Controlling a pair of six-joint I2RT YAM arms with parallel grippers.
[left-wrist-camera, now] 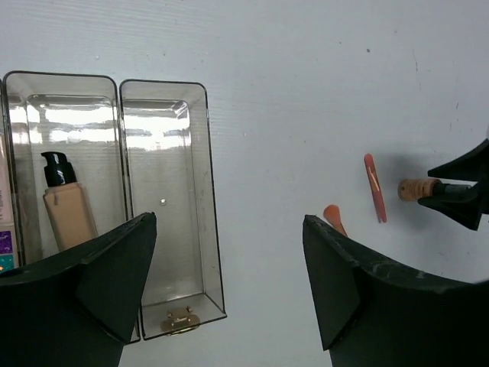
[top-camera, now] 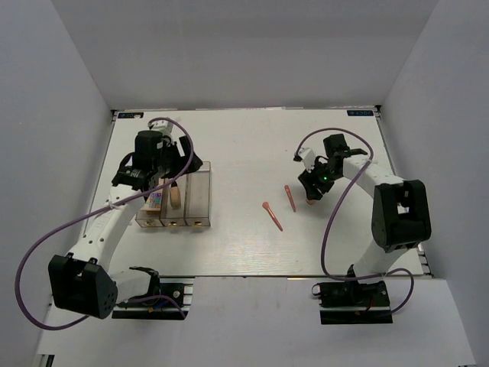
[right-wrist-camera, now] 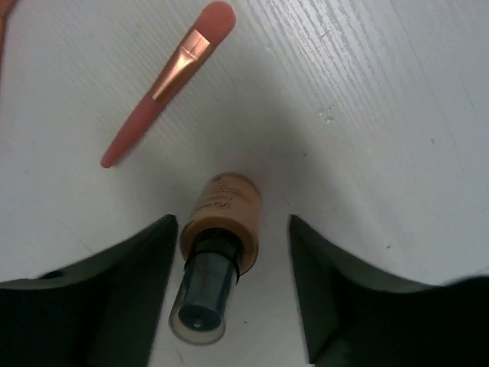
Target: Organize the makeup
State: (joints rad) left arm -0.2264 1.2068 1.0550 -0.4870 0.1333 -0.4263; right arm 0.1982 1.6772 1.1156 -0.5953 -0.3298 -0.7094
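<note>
Left gripper (left-wrist-camera: 229,229): jaws spread wide, holding nothing, above the far end of the box.
Clear three-compartment plastic box (left-wrist-camera: 168,229): rests on the white tabletop (top-camera: 244,138); the right compartment is bare.
Tan bottle with black pump cap (left-wrist-camera: 65,210): lies in the middle compartment.
Multicolour eyeshadow palette (top-camera: 155,200): sits in the left compartment.
Right gripper (right-wrist-camera: 229,229): open, its fingers astride the second tan bottle (right-wrist-camera: 225,202), not clamping it.
Second tan bottle: stands on the tabletop, dark cap toward the wrist.
Two coral-pink sticks (top-camera: 290,197) (top-camera: 272,215): lie on the tabletop between box and right gripper, apart from each other.
</note>
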